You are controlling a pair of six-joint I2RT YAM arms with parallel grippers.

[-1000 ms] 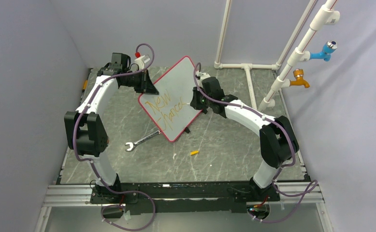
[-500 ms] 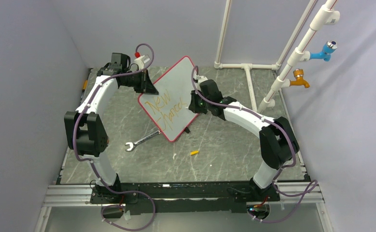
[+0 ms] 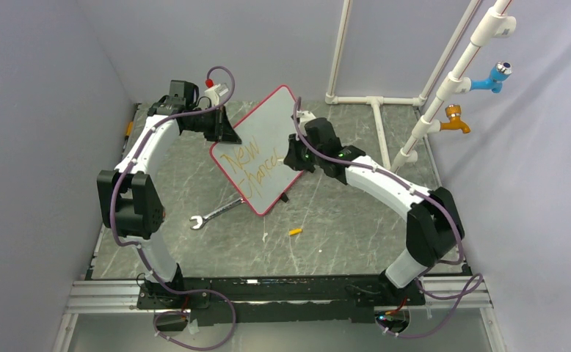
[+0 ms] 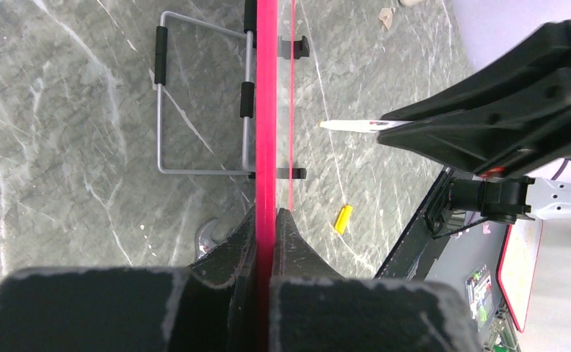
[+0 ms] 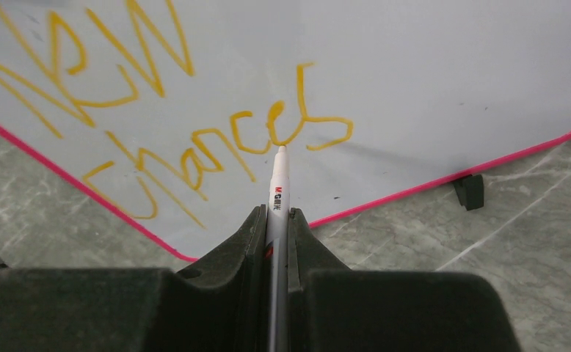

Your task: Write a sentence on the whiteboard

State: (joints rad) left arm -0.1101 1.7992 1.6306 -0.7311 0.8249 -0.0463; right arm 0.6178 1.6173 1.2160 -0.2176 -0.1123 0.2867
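Note:
The whiteboard [image 3: 268, 136] stands tilted on the table, and its red frame edge [image 4: 266, 110] runs straight up the left wrist view. My left gripper [image 3: 224, 130] [image 4: 266, 218] is shut on that frame at the board's upper left side. My right gripper [image 3: 291, 158] [image 5: 277, 214] is shut on a white marker [image 5: 278, 183]. The marker's tip is just off the board at the last letters of the second line. The sentence [image 3: 252, 163] [image 5: 194, 139] is orange handwriting that reads "New chances".
A silver wrench [image 3: 215, 213] lies just left of the board's lower corner. A yellow marker cap [image 3: 295, 232] [image 4: 343, 218] lies on the grey table. A wire stand [image 4: 161, 110] props the board from behind. White pipes [image 3: 374, 103] with blue and orange taps stand at the back right.
My right gripper has shifted slightly left along the second line with the marker, and its elbow has swung outward. The last word has gained strokes. The left arm and the board have stayed still.

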